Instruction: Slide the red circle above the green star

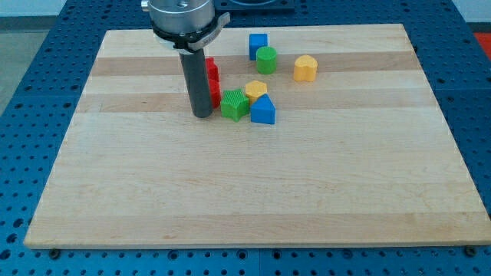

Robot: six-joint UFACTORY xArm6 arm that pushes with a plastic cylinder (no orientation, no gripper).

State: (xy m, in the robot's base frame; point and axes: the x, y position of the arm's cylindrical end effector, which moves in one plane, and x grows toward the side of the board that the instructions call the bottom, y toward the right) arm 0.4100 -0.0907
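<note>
On the worktop (115, 192), the rod's tip (202, 115), which carries no pincer to open or close, rests just left of the green star (234, 105), with the red circle (212, 80), partly hidden behind the rod, just upper-left of that star, apparently mid-push.

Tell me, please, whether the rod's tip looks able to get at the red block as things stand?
Probably yes: my tip stands right beside the red block, on its left, apparently touching, with nothing between. The green star sits just right of both.

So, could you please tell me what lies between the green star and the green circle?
In the camera view, a yellow block sits between the green star and the green circle.
</note>
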